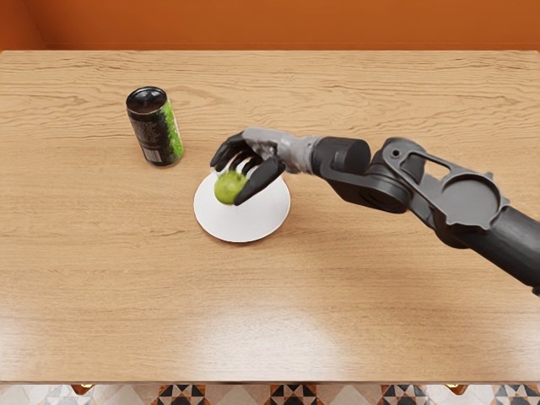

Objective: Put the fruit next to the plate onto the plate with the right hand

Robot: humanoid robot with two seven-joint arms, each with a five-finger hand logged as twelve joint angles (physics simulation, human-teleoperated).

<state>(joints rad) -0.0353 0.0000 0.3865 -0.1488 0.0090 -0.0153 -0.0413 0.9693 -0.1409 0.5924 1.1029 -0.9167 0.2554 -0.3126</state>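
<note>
A small green fruit (228, 186) is over the left part of the white plate (253, 219), which lies on the wooden table. My right hand (245, 164) reaches in from the right edge, its dark fingers curled around the fruit from above and from the right. I cannot tell whether the fruit rests on the plate or hangs just above it. The left arm does not show.
A dark drink can (155, 126) with a green label stands upright to the upper left of the plate, a short gap from my fingers. The table's far edge meets an orange wall.
</note>
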